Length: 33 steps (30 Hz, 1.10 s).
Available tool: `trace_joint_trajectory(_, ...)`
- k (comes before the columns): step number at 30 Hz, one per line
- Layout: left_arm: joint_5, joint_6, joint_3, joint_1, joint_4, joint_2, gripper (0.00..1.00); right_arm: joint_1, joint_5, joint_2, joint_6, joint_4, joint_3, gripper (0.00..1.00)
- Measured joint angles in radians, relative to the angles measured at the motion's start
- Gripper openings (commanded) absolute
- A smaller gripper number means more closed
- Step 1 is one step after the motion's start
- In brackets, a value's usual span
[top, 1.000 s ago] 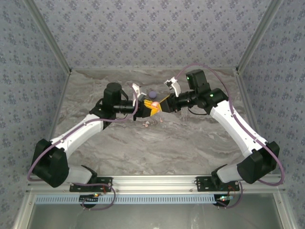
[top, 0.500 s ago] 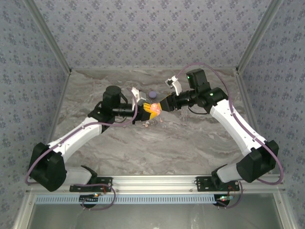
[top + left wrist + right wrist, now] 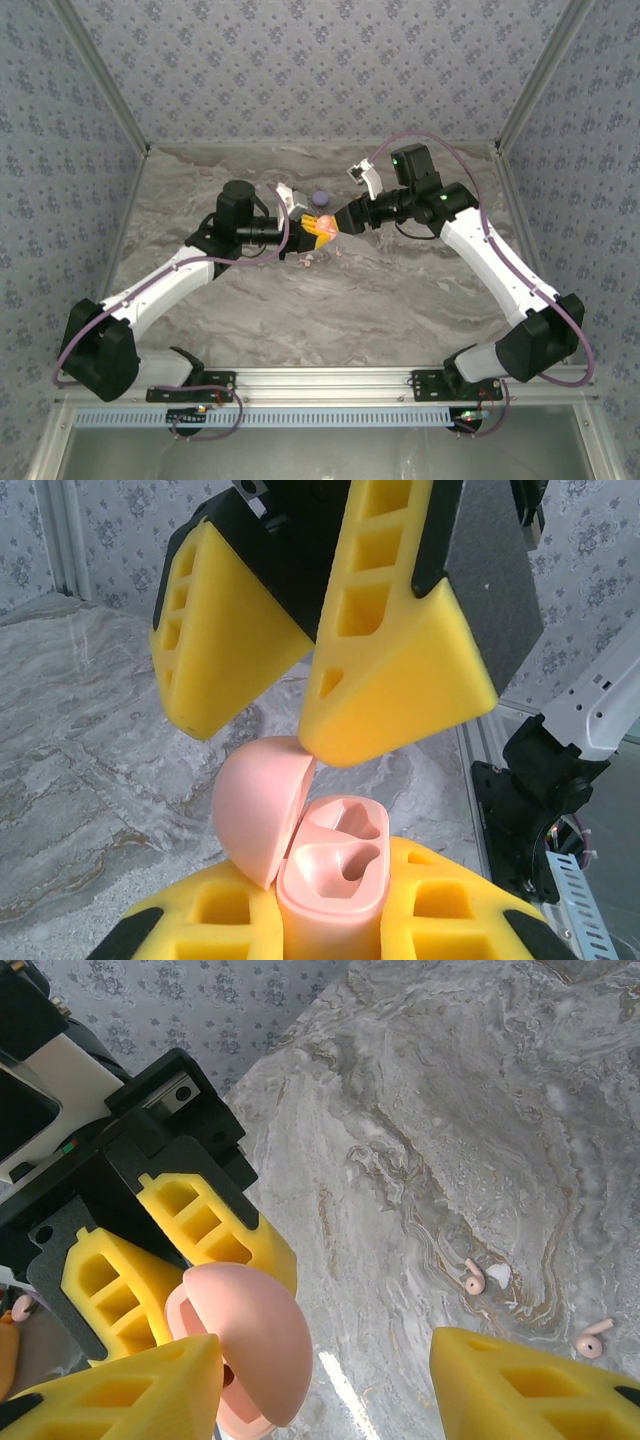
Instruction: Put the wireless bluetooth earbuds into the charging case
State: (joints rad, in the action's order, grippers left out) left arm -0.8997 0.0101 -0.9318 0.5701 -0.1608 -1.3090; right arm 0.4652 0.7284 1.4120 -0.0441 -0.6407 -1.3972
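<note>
A pink charging case (image 3: 335, 875) stands upright in my left gripper (image 3: 330, 920), which is shut on its body. Its domed lid (image 3: 258, 805) hangs open to the left, and both sockets inside are empty. My right gripper (image 3: 325, 1390) is open just above the case, one yellow finger (image 3: 400, 670) touching the lid's top edge. The same lid (image 3: 245, 1340) sits beside the right gripper's left finger. Two pink earbuds (image 3: 474, 1278) (image 3: 592, 1340) lie on the marble table below. From above, both grippers meet at the case (image 3: 322, 224) in the middle of the table.
A round lilac case (image 3: 320, 198) sits just behind the grippers. Small pink pieces (image 3: 310, 260) lie on the marble table (image 3: 400, 300) right under them. Patterned walls close in the back and both sides; a metal rail runs along the near edge.
My right gripper's fingers have spread apart above the case and the arm has drawn back slightly. The left gripper keeps its hold, shifted a little left.
</note>
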Motion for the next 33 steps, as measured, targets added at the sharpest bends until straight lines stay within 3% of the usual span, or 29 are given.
trace_joint_trajectory(16, 0.017, -0.004, 0.000, 0.000, -0.003, -0.001, 0.05, 0.012, 0.022, 0.000, 0.019, -0.009, 0.000, 0.60)
trace_joint_trajectory(33, 0.010, -0.022, 0.000, -0.002, -0.011, -0.007, 0.06, 0.041, 0.064, 0.015, 0.060, -0.037, -0.002, 0.26)
